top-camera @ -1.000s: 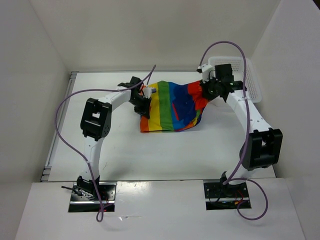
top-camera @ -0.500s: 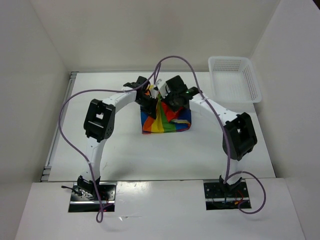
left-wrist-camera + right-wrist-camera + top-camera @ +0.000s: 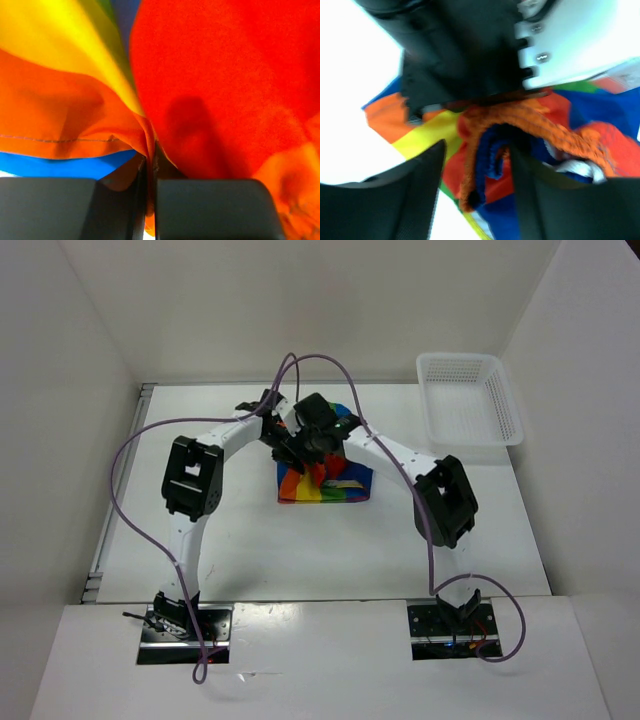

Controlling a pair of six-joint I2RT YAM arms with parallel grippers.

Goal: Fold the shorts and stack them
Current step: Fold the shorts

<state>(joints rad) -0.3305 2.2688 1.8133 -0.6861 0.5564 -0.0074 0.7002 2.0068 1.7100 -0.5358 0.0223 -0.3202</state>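
- From the top view: the shorts (image 3: 335, 488) lie as a compact striped bundle on the worktop (image 3: 250, 550), well apart from the white basket (image 3: 507, 405), out on its left-arm side and a little nearer my bases. My left pincer (image 3: 288, 443) and right pincer (image 3: 316, 445) meet just beside each other over the edge of the bundle that faces away from the basket. The right arm reaches across the cloth to get there. The bundle looks close to square, so I can read no clear long axis from up here.
- From the left wrist: my left pincer (image 3: 150, 172) is clenched on the shorts (image 3: 225, 75), with a thin pinch of orange cloth running down between the two dark fingers (image 3: 210, 205). Red and yellow panels spread straight ahead of it, towards the basket side.
- From the right wrist: my right pincer (image 3: 476, 150) stands released, jaws apart. The orange waistband (image 3: 535, 120) bunches loosely in the gap and runs across it (bare worktop shows beside one finger). The left arm's wrist (image 3: 470, 55) crowds in just above.
- My judgement: the left arm holds the only grip, so the next move turns on it. The cloth lies basket-ward of both pincers.
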